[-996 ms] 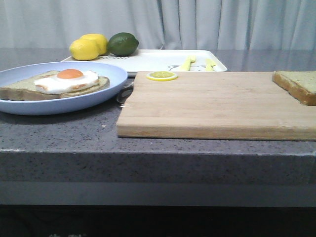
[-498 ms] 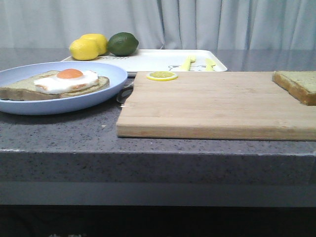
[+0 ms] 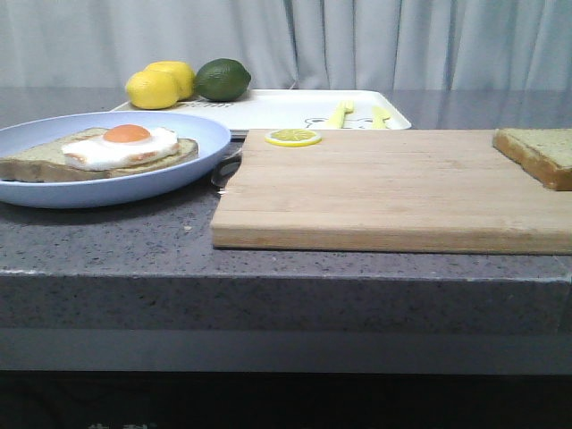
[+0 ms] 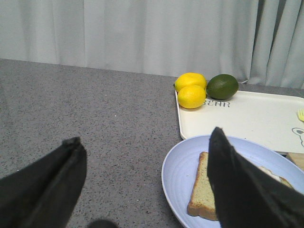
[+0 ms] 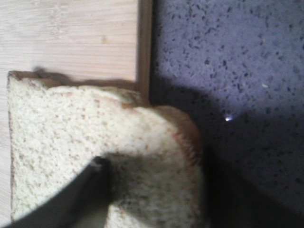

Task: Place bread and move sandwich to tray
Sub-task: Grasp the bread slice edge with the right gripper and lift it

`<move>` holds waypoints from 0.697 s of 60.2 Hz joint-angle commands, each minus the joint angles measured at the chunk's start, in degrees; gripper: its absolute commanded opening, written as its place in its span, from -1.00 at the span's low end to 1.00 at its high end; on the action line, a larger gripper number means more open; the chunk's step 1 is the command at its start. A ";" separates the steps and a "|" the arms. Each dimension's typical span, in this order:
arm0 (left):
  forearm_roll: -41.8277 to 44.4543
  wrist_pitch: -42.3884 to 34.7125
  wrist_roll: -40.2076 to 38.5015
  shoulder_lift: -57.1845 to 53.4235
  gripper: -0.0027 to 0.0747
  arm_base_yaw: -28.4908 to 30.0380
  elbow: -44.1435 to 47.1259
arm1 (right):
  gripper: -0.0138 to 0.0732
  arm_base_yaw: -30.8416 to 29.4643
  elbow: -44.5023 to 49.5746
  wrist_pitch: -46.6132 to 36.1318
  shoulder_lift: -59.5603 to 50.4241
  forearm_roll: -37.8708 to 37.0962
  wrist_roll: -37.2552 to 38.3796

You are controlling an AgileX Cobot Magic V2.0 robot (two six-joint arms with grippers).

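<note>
The bread (image 3: 545,152) lies on the right end of the cutting board (image 3: 384,188). In the right wrist view the bread (image 5: 57,123) overhangs the board's edge (image 5: 71,33). My right gripper (image 5: 152,185) is low over it; one dark finger (image 5: 85,190) lies over its face, and the jaws stand apart around its corner. The sandwich (image 3: 125,147), a bread slice with a fried egg on it, sits on the pale-blue plate (image 3: 206,134) at left. My left gripper (image 4: 145,135) is open and empty just short of the plate (image 4: 180,171). The tray (image 3: 286,107) is behind.
Two lemons (image 3: 156,88) and an avocado (image 3: 222,79) sit at the tray's far left corner. Yellow utensils (image 3: 340,113) lie on the tray's right part. A lemon slice (image 3: 293,137) lies on the board's far edge. The grey counter drops off in front.
</note>
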 commanded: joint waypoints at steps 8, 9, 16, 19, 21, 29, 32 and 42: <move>0.01 -4.72 0.10 0.59 0.40 0.09 -1.89 | -0.89 0.06 -1.72 7.42 -2.58 2.70 -0.52; 0.01 -4.72 0.10 0.59 0.40 0.09 -1.89 | -0.89 0.06 -1.72 7.42 -2.67 2.86 -0.36; 0.01 -4.72 0.10 0.59 0.40 0.09 -1.89 | -0.87 0.06 -1.79 7.42 -4.56 3.69 1.56; 0.01 -4.72 0.10 0.59 0.40 0.09 -1.89 | -0.87 0.06 -1.79 7.42 -6.47 4.49 2.33; 0.01 -4.72 0.10 0.59 0.40 0.09 -1.89 | -0.87 0.06 -1.94 7.42 -7.57 5.26 2.97; 0.01 -4.72 0.10 0.59 0.40 0.09 -1.89 | -0.87 0.13 -3.08 7.42 -12.79 8.82 4.56; 0.01 -4.72 0.10 0.59 0.40 0.09 -1.89 | -0.87 0.37 -3.06 7.42 -14.91 11.25 4.56; 0.01 -4.72 0.10 0.59 0.40 0.09 -1.89 | -0.87 4.60 -3.06 7.42 -18.04 19.52 4.56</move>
